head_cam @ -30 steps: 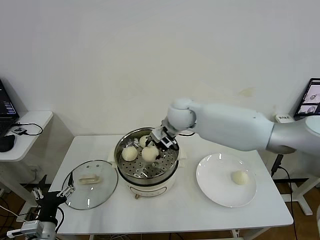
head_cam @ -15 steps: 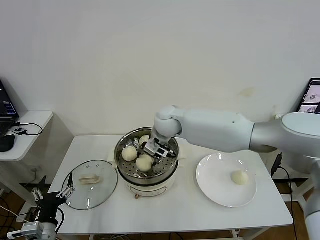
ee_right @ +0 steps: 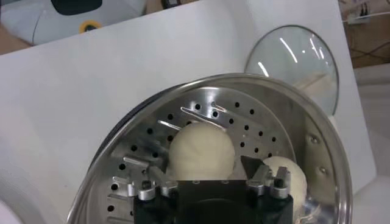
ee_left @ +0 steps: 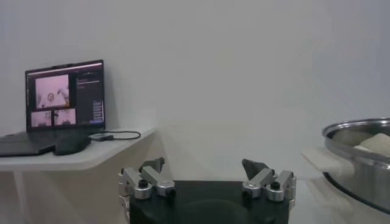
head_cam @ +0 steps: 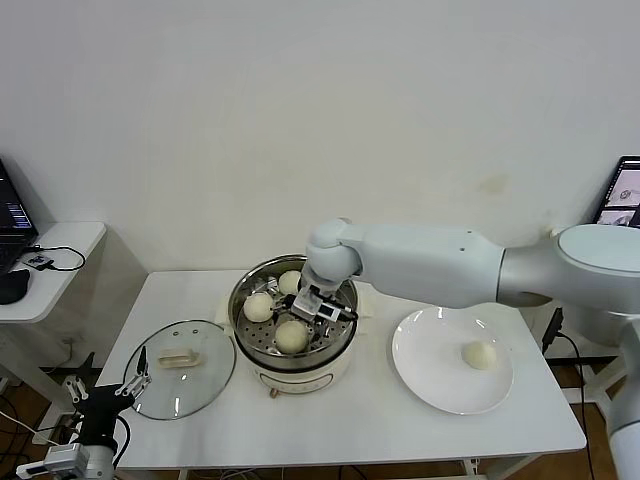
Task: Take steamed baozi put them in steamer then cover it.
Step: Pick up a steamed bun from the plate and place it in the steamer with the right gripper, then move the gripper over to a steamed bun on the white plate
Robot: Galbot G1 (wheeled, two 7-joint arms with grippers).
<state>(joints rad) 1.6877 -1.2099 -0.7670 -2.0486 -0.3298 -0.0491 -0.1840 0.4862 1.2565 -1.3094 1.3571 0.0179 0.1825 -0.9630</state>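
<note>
Bun three dropped in the steamer point(head_cam: 292, 315)

My right tool point(head_cam: 318, 307) just opened above it; one baozi point(head_cam: 481, 354) left beside it.

Four baozi point(head_cam: 291, 337), one steamer point(head_cam: 345, 345)

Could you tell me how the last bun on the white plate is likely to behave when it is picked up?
The bun looks round and smooth, so a nudge could roll it across the flat plate. It is probably soft and light, so a hard squeeze might dent it.
</note>
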